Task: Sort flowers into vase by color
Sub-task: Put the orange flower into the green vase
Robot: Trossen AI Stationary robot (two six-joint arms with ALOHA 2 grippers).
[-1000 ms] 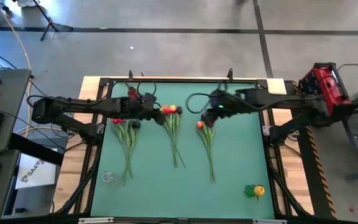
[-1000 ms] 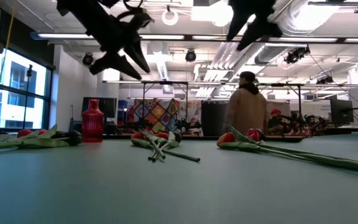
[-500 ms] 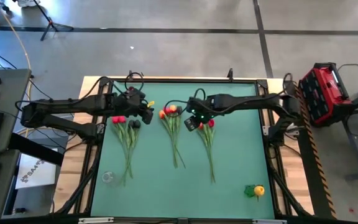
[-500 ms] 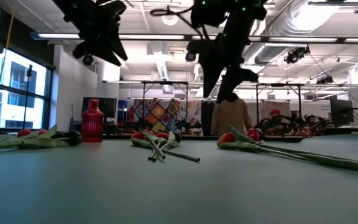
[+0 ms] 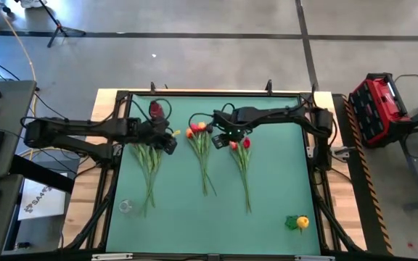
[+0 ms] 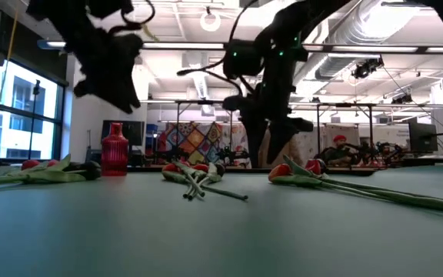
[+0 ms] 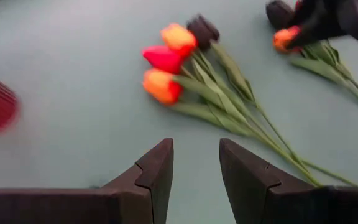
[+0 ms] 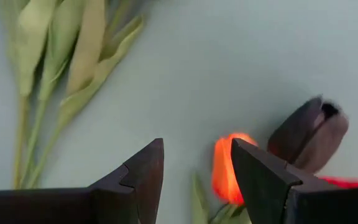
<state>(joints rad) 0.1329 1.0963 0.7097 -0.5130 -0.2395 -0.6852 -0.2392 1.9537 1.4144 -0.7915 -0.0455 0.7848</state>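
Observation:
Three bunches of flowers lie flat on the green mat (image 5: 281, 181): a left bunch (image 5: 149, 170), a middle bunch (image 5: 202, 156) with orange, red and black heads (image 7: 166, 59), and a right bunch (image 5: 243, 170). A red vase (image 5: 156, 110) stands upright at the far left. My left gripper (image 5: 171, 139) hangs open between the left and middle bunches, fingers (image 7: 157, 168) apart over bare mat. My right gripper (image 5: 222, 141) hovers open between the middle and right bunches, pointing steeply down. An orange head (image 8: 224, 168) and a black head (image 8: 308, 134) lie just beyond its fingers.
A yellow flower head with green leaves (image 5: 298, 222) lies near the mat's near right corner. A small clear glass (image 5: 125, 206) stands near the near left corner. The mat's near half, below the stems, is free.
My right gripper has come down and toward the table's left, tipping more steeply down, from above the right bunch to low between the middle and right bunches. My left gripper has drawn back toward the table's left edge, off the middle bunch's heads, and sunk a little.

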